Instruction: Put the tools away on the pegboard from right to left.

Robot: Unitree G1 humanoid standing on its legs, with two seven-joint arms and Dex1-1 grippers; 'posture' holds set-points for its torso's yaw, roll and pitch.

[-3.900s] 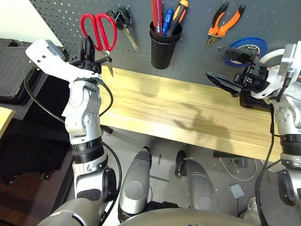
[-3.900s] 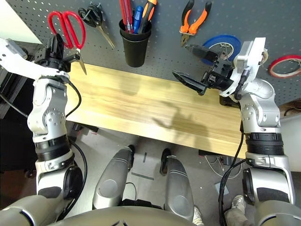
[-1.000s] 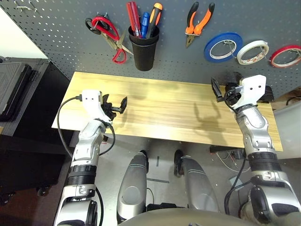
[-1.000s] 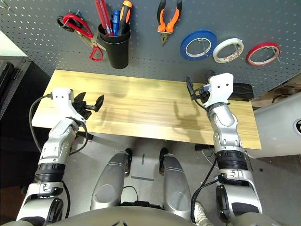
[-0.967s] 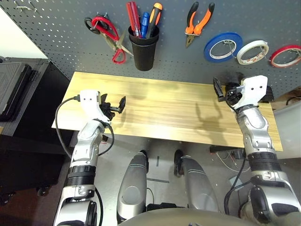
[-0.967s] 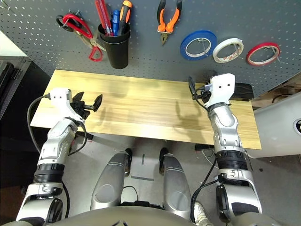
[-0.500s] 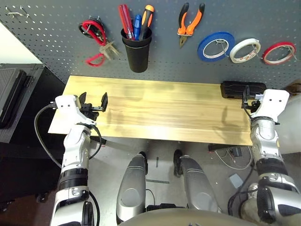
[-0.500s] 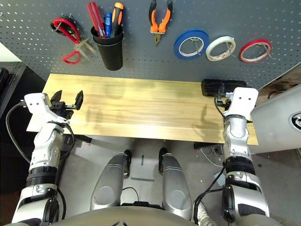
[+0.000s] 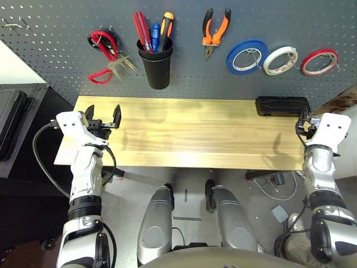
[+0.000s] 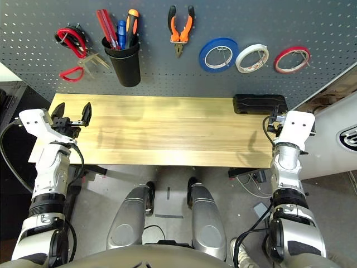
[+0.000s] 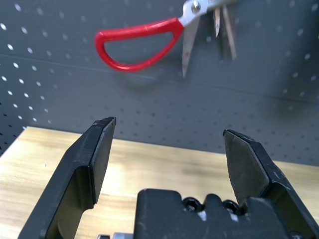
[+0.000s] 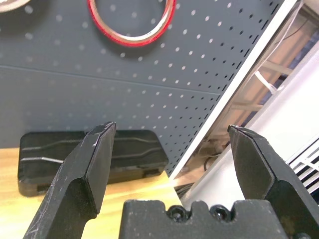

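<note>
On the pegboard (image 9: 56, 56) hang the red tape ring (image 9: 319, 61), the orange-and-black pliers (image 9: 214, 30) and the red-handled scissors (image 11: 130, 66). The red-handled screwdriver (image 9: 140, 25) stands in the black cup (image 9: 155, 67). My left gripper (image 9: 103, 110) hovers open and empty over the table's left end, pointing at the board below the scissors. My right gripper (image 12: 172, 128) is open and empty at the table's right end, below the red ring.
Blue tape (image 9: 247, 56) and white tape (image 9: 280, 60) hang between the pliers and the red ring. Black-handled scissors (image 9: 95, 40) share the hook area with the red ones. A flat black case (image 9: 282, 105) lies on the wooden table (image 9: 195, 134) at its back right.
Both arms have come down, the left over the table's left end, the right outward to its right end. The left has opened, the right stays open; both are empty. The camera has shifted too.
</note>
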